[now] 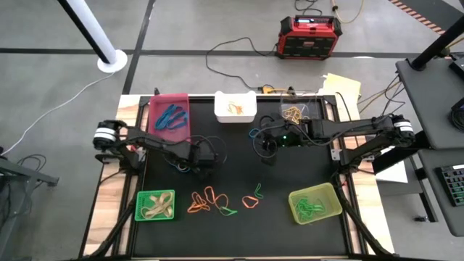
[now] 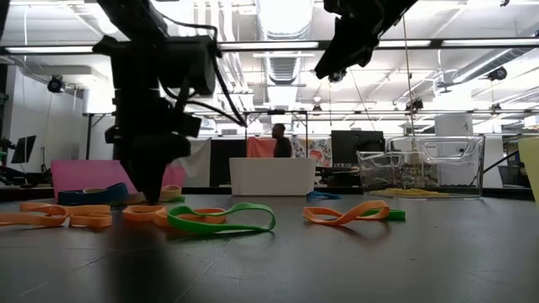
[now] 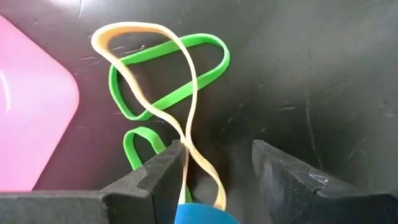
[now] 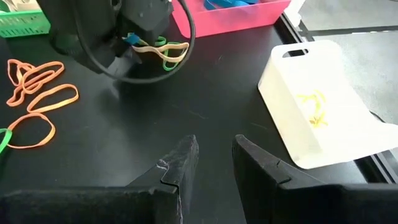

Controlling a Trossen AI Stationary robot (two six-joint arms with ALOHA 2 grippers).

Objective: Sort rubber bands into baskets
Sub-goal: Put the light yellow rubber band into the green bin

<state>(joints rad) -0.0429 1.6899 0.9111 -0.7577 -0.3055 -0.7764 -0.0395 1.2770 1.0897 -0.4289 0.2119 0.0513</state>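
Left gripper [image 3: 214,168] open over a tangle of rubber bands, left of centre in the high view, just beside the magenta-pink basket [image 3: 31,112].

You have a tan band [image 3: 186,106] between the jaws, crossing a green band [image 3: 180,74]. Both are light and floppy and will snag; pinch the tan strand clear of the green. Right gripper [image 4: 214,162] hangs part-open and empty above the mat.
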